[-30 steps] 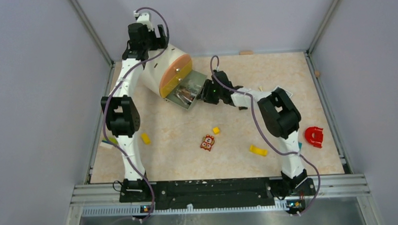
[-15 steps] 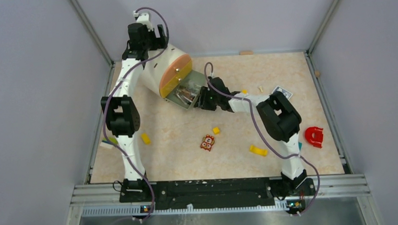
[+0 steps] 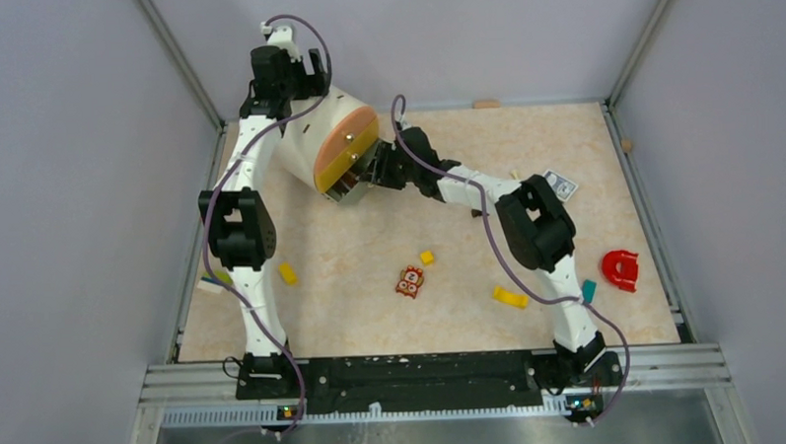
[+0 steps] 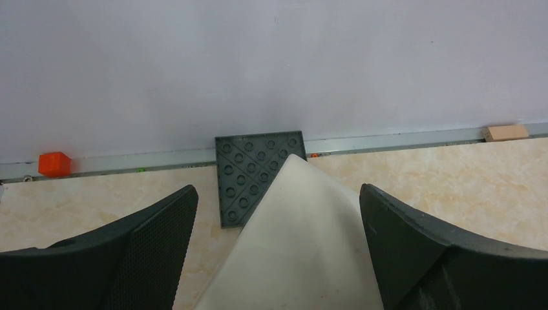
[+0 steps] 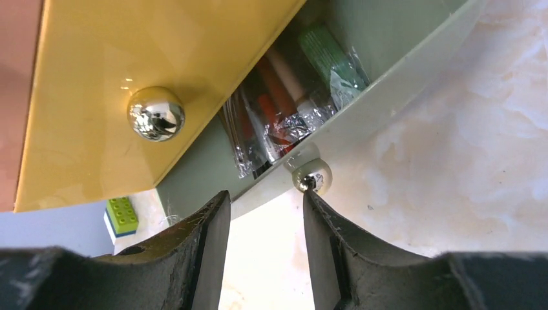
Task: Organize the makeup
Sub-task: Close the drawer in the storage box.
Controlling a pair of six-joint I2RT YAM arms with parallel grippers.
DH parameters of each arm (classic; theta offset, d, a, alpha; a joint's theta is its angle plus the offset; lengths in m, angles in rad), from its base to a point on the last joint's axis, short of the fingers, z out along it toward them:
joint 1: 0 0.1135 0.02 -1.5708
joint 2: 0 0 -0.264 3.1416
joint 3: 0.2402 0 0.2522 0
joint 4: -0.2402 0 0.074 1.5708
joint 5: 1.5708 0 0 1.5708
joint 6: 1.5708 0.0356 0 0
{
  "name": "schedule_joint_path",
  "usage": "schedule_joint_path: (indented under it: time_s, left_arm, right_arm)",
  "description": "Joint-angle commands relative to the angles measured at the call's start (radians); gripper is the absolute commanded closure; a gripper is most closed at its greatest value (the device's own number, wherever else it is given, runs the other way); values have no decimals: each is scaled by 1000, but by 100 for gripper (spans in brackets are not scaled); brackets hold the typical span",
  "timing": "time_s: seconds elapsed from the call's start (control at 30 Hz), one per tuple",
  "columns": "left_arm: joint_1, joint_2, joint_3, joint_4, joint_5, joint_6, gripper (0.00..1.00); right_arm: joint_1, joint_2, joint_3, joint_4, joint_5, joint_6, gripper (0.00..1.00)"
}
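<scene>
My left arm stands tall at the far left corner of the table and bends over the top of the round white box [image 3: 302,136]. The left gripper [image 4: 278,188] points down and out toward the back wall. Its jaws are wide apart. The white box sits in the gap between them, and I can see space on the left side, so they hold nothing. Past the box, a dark bumpy plate [image 4: 255,174] leans against the wall. My right arm is stretched long and low across the table, reaching left toward the front of the box. The right gripper [image 5: 265,194] is right up at the pale green drawer [image 5: 388,97], which sticks out under the big yellow drawer front [image 5: 97,58]. Its jaws are partly apart and nothing is between them. The little silver knob [image 5: 311,175] on the green drawer sits just at the tip of one finger [image 5: 323,245], not in the gap. The makeup sticks [image 5: 278,110] are inside the green drawer, in shiny clear wrap. They lie side by side with their long way running from under the yellow front out to the drawer's front wall. Their wrapped ends bunch up close behind the little knob. I can see red, white, green and dark ones.
</scene>
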Motion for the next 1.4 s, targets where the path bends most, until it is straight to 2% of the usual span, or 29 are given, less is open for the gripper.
schedule_joint_path:
  time_s: [0.0, 0.1, 0.2, 0.47, 0.63, 0.7, 0.83, 1.1, 1.27, 1.37]
  left_arm:
    - [-21, 53, -15, -155, 46, -50, 1]
    - [-19, 54, -15, -154, 50, -51, 1]
    - [-17, 54, -15, -153, 54, -53, 1]
    - [-16, 55, -16, -152, 60, -53, 1]
    - [-16, 59, -15, -150, 67, -57, 1]
    - [-16, 59, -16, -150, 68, -58, 1]
    - [-16, 61, -16, -150, 70, -58, 1]
    - [-15, 62, -14, -150, 79, -61, 1]
    - [-14, 61, -15, -150, 82, -61, 1]
    - [-14, 57, -15, -151, 78, -58, 1]
  right_arm:
    - [4, -19, 12, 47, 35, -19, 55]
    - [3, -56, -38, 37, 95, -50, 56]
    - [0, -68, -64, 9, 144, -52, 61]
    - [-12, -54, -100, 91, 149, -13, 72]
    - [-12, -8, -35, 89, 135, -13, 91]
    - [-13, 16, -2, 94, 120, -14, 94]
    - [-13, 73, 73, 110, 97, -12, 94]
    - [-17, 176, 222, 144, 36, 12, 86]
    - [-21, 178, 192, 223, 17, 32, 79]
    - [-26, 124, 112, 240, 46, 13, 75]
